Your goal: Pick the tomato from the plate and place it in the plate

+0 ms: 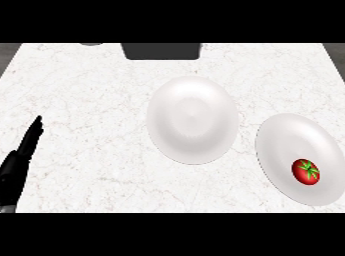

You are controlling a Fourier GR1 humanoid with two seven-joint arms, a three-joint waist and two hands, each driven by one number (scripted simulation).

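- While resting at the lower left of the head view, the left hand (12, 167) is keeping its fingers straight and together, pointing up, holding nothing and touching neither plate.
- The tomato (305, 171) is lying in the lower part of the right plate (289, 135), stem side up.
- The centre plate (193, 120) is sitting just beside it on the marble counter (86, 100).
- A dark object (162, 51) is standing at the far edge.
- No readable writing is showing.
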